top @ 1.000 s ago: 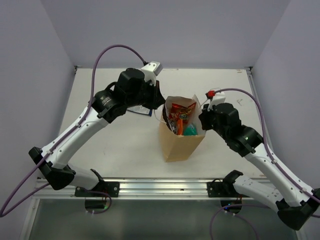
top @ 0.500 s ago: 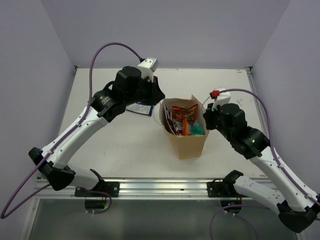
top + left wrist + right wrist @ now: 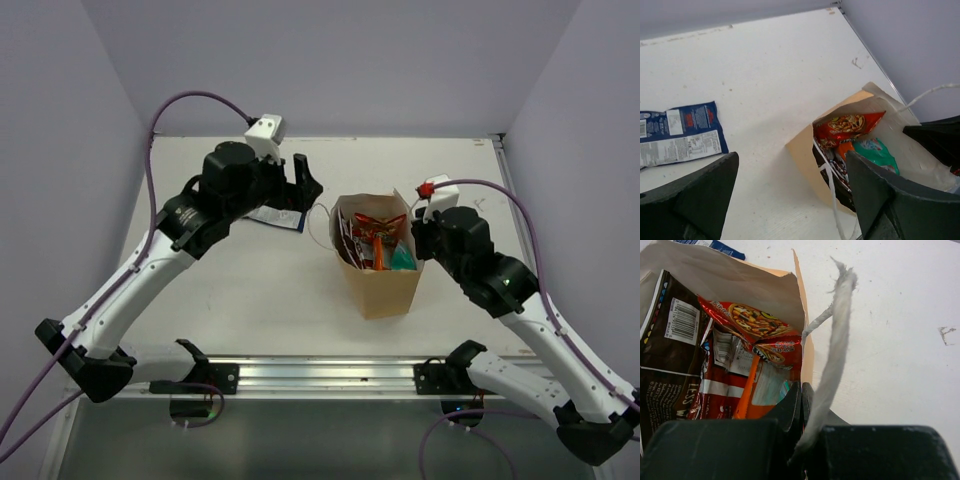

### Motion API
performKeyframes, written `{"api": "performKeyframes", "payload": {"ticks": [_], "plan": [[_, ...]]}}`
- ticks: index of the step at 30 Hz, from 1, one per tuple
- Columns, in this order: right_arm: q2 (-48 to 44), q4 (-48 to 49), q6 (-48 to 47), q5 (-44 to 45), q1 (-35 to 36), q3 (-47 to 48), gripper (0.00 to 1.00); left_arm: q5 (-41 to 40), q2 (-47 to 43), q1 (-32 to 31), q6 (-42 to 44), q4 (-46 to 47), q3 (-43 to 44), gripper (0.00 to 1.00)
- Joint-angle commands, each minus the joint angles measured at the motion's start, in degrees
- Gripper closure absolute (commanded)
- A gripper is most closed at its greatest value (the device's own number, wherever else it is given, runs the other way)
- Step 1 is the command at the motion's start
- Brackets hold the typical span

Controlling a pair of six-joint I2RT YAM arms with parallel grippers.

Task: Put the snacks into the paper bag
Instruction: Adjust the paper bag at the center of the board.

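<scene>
I see the paper bag (image 3: 382,290) standing open mid-table, with snacks (image 3: 372,238) packed inside. At its three o'clock rim my right gripper (image 3: 414,236) is pinched tight on the paper. One blue-white packet (image 3: 680,132) lies at ten o'clock. Near it my left gripper (image 3: 303,182) gapes wide, empty.

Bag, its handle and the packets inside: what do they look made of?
The bag: tan paper, matte, likely kraft, creased at the rim. Its handle: white twisted cord, frayed at the end. The packets: glossy printed film, probably plastic, with crinkles and highlights.
</scene>
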Motion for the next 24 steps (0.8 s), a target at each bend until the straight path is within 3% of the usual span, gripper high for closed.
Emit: {"api": "performKeyframes", "payload": {"ticks": [1,8,10,18,20,24], "plan": [[-1.4,3.4,-1.6,-0.2,0.0,2.0,1.00,-4.7,-3.5,1.6,0.9,4.5,0.2,0.09],[-2.4,4.2,-3.0,-3.8,0.0,1.4,1.00,-6.5,-4.5,5.4,-1.4,5.1,-4.1,0.06],[-2.7,4.5,-3.6,-6.0,0.0,1.1,1.00,-3.8,-4.4,7.0,-1.9,5.7,-4.9,0.07],[-2.4,5.4,-4.1,-8.2,0.0,0.8,1.00,19.7,-1.4,7.5,2.0,12.4,-1.3,0.27],[-2.3,5.5,-4.2,-8.3,0.1,0.8,1.00,21.0,0.1,6.8,3.5,12.5,1.1,0.29],[-2.3,5.5,-4.2,-8.0,0.0,0.7,1.00,16.6,3.4,-1.4,7.7,9.4,5.9,0.30]]}}
